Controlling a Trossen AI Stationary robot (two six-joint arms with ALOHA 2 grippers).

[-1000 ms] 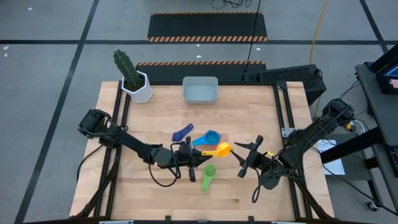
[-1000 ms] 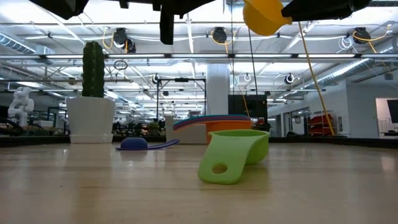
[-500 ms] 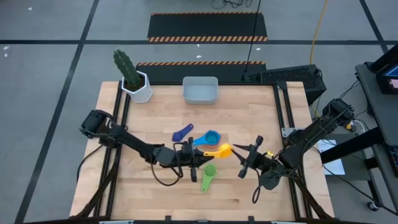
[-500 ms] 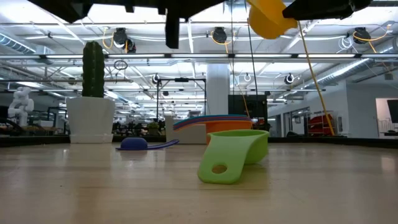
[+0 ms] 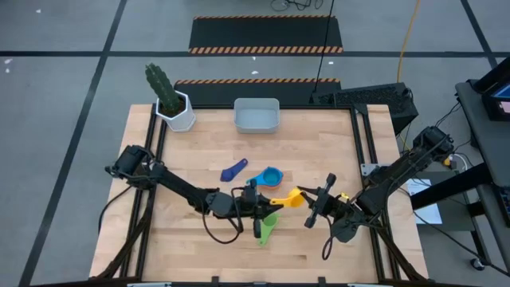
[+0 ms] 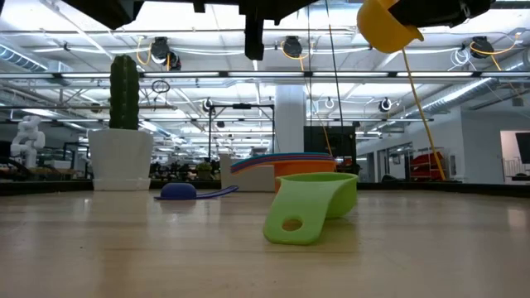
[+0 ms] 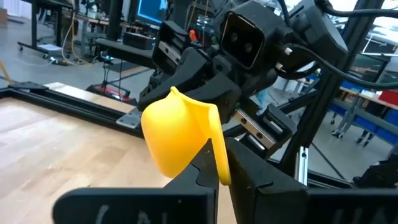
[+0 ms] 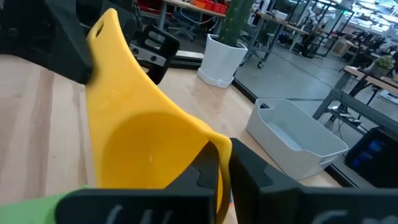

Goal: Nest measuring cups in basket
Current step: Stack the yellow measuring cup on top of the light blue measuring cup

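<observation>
Here both the left pincer [image 5: 260, 202] and right pincer [image 5: 307, 199] clamp the yellow cup [image 5: 288, 198], handle lying crosswise between them.

Bright yellow plastic measuring cup [image 5: 290, 198] pinched in the black right claw [image 5: 304, 199]. Beneath the black left claw [image 5: 256, 203], a lime green plastic cup [image 5: 266, 226]; beyond it, light blue cup [image 5: 269, 176], dark blue cup [image 5: 233, 170], pale grey-blue plastic basket [image 5: 256, 116] on the light wooden desk [image 5: 191, 155].

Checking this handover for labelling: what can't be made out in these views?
- Low view: top edge cuts off the right tool at the yellow cup.
- Low view: green cup partly hides the stacked cups; count unclear.
- High view: left tool covers part of the green cup.
</observation>
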